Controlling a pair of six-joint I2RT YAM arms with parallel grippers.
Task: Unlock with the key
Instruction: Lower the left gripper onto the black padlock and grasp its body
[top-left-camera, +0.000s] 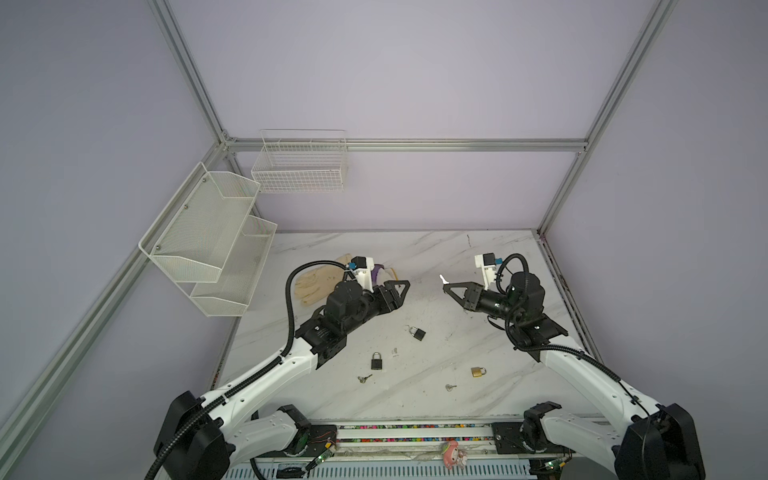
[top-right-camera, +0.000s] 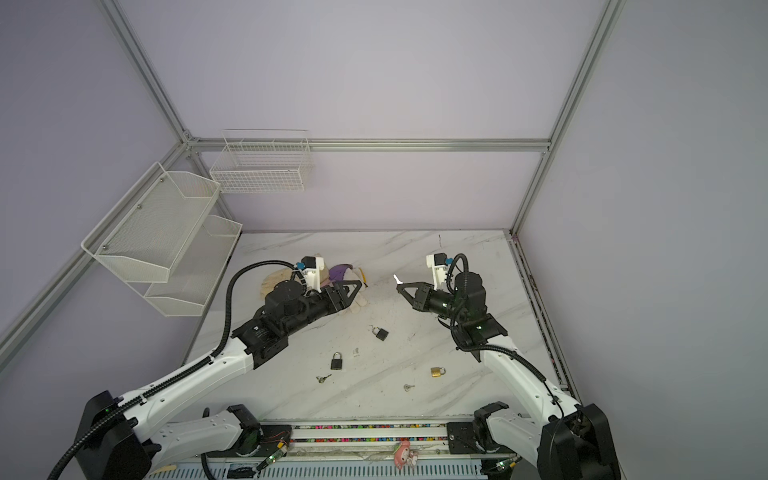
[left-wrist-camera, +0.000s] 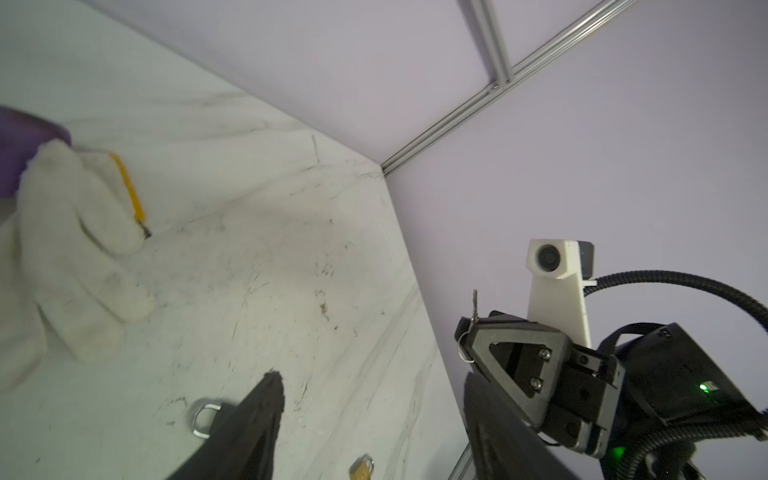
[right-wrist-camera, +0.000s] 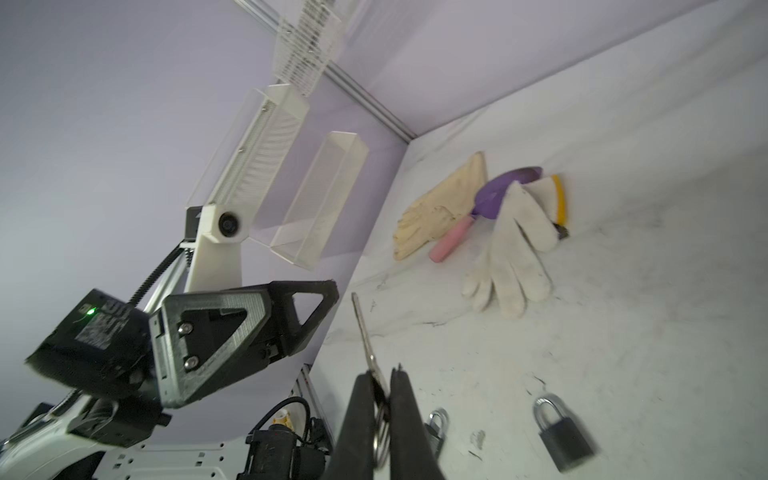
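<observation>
My right gripper (top-left-camera: 448, 286) is raised above the table and shut on a silver key (top-left-camera: 442, 278), whose blade sticks out past the fingertips. In the right wrist view the key (right-wrist-camera: 361, 328) and its ring sit pinched between the two black fingers (right-wrist-camera: 365, 399). Facing it from the left, my left gripper (top-left-camera: 405, 286) stands open with nothing in it; its fingers (left-wrist-camera: 266, 399) are wide apart. Below the two grippers a black padlock (top-left-camera: 417, 333) lies on the table. A second black padlock (top-left-camera: 376, 361) and a brass padlock (top-left-camera: 478, 371) lie nearer the front.
Two loose keys (top-left-camera: 364, 378) (top-left-camera: 450, 387) lie near the table's front. Work gloves (top-left-camera: 311, 284) and a purple trowel (right-wrist-camera: 505, 189) sit behind the left gripper. White mesh shelves (top-left-camera: 208, 241) and a wire basket (top-left-camera: 301, 166) hang on the walls at the left.
</observation>
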